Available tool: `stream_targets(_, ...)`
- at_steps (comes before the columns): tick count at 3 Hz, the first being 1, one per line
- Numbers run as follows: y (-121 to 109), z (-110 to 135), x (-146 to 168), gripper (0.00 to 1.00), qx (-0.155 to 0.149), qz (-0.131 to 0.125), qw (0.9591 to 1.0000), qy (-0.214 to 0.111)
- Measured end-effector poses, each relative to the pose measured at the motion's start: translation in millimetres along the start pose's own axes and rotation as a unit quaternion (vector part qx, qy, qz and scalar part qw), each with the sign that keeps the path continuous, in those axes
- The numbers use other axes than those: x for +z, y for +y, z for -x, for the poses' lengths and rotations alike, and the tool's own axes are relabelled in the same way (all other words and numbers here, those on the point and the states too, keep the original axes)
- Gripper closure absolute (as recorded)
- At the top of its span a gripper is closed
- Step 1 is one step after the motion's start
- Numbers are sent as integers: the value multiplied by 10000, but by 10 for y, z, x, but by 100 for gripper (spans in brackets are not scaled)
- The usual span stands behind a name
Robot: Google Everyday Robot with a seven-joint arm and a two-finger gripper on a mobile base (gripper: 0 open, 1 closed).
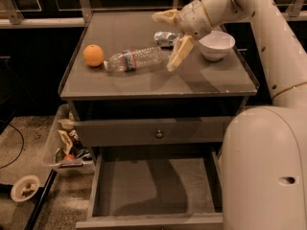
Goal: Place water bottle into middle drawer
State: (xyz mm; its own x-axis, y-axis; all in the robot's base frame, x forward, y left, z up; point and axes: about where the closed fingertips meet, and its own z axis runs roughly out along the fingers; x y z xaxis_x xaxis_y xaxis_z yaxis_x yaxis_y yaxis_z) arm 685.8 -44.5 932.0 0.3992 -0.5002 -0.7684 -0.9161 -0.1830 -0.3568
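Note:
The water bottle lies on its side on the cabinet top, cap end toward the orange. The middle drawer is pulled open below, its flat grey base bare. My gripper hangs above the cabinet top just right of the bottle's base. Its two pale fingers are spread wide apart and hold nothing.
An orange sits left of the bottle. A silvery foil packet lies behind the gripper, and a white bowl stands at the right. The closed drawer front with a knob is above the open drawer. A bin of clutter stands on the floor at left.

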Motion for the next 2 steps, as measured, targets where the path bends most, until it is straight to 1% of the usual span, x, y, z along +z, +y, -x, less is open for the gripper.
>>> stream_targets(1, -229, -57, 136, 0, 416, -171, 9972, 589)
stream_targets(2, -313, -85, 348, 0, 605, -25, 9935, 963)
